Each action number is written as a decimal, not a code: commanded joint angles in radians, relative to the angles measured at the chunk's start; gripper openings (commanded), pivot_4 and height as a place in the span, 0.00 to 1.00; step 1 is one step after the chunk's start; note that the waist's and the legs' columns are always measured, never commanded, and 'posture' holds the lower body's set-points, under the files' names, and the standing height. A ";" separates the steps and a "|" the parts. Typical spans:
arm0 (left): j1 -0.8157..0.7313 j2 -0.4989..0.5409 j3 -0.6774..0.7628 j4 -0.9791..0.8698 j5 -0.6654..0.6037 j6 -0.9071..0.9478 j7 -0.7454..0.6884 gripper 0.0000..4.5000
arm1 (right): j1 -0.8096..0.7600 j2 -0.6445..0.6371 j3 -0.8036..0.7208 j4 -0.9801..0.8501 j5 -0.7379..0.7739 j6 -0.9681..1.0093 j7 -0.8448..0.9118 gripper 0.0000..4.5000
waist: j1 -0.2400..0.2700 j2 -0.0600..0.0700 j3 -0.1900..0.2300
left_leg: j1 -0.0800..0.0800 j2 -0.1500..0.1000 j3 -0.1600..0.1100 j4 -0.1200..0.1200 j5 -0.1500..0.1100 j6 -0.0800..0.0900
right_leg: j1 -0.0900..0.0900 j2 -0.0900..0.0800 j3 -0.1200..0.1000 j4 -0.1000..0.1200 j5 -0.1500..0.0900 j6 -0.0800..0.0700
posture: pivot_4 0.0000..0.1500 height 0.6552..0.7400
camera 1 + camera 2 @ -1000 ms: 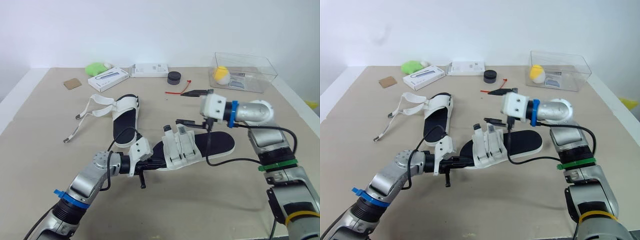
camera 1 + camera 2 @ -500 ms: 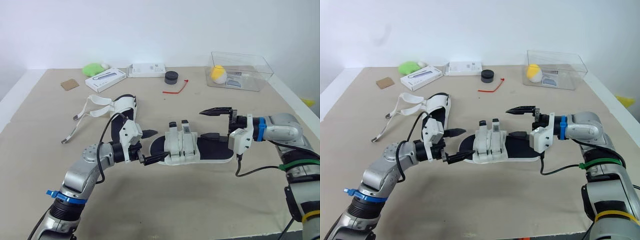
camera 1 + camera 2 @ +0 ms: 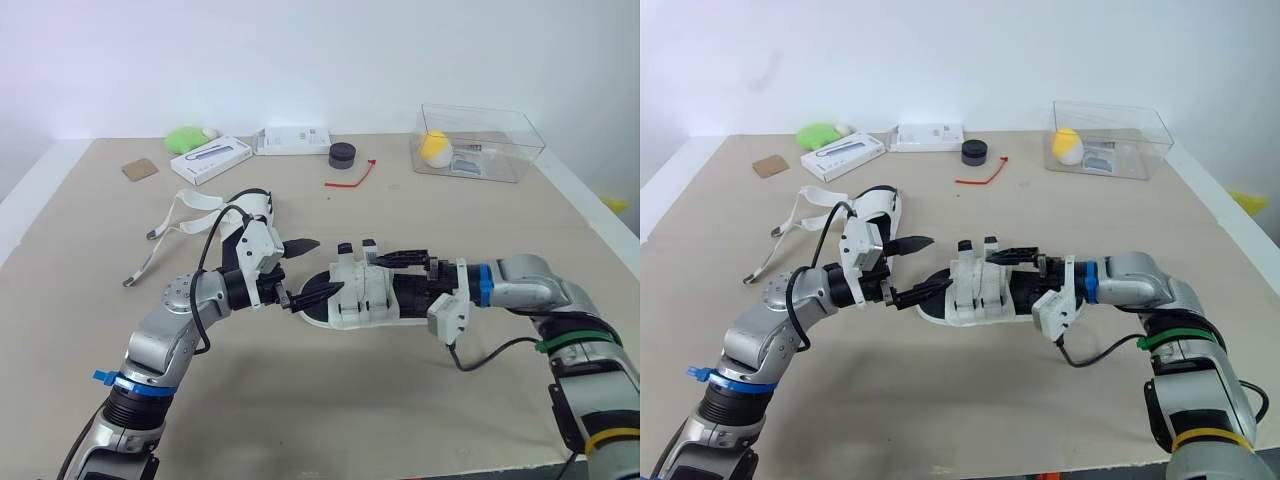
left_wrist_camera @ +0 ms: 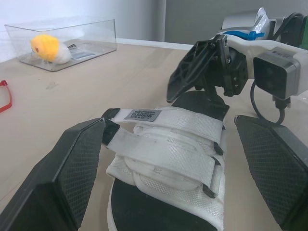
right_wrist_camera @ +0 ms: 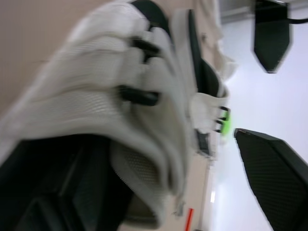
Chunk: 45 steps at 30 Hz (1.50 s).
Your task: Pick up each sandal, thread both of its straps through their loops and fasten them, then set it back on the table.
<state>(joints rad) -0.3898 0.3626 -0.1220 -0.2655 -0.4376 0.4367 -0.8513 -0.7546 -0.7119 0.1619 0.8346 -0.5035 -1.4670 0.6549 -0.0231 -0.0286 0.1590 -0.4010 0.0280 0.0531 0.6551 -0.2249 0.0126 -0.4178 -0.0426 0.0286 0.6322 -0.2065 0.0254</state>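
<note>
A black-soled sandal (image 3: 365,295) with both white straps fastened lies flat mid-table. My left gripper (image 3: 305,270) is open at its toe end, one finger (image 4: 67,168) beside the toe corner and the other (image 4: 279,163) off to the far side. My right gripper (image 3: 395,272) reaches in from the heel end with its jaws apart; one finger (image 3: 400,257) passes over the straps (image 5: 96,96) and the other sits low by the footbed. The second sandal (image 3: 245,225) lies behind my left arm, its loose straps (image 3: 175,225) spread out to the left.
Along the back edge are a clear box (image 3: 480,140) holding a yellow ball, a black round cap (image 3: 343,155), a red tie (image 3: 352,177), two white boxes (image 3: 213,158), a green object (image 3: 188,138) and a brown card (image 3: 143,169).
My left gripper opened and let go of the sandal's toe, and the sandal now rests on the table. My right gripper swung down to the heel end and moved in over the straps.
</note>
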 commanded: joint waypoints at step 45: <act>-0.107 -0.006 0.017 0.131 0.160 -0.101 0.149 1.00 | 0.300 -0.287 -0.327 -0.510 0.287 1.439 0.075 0.98 | 0.002 0.001 0.000 | -0.005 -0.002 0.001 -0.001 0.000 0.000 | -0.005 0.003 0.001 -0.001 0.000 0.011 | 1.00 1.00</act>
<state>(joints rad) -0.4812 0.3419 -0.1207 -0.1250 -0.3063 0.3647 -0.7266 -0.4578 -0.9644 -0.1126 0.3483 -0.2888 -0.0046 0.6692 -0.0212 -0.0273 0.1594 -0.4059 0.0262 0.0538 0.6544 -0.2249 0.0127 -0.4227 -0.0398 0.0300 0.6315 -0.2068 0.0366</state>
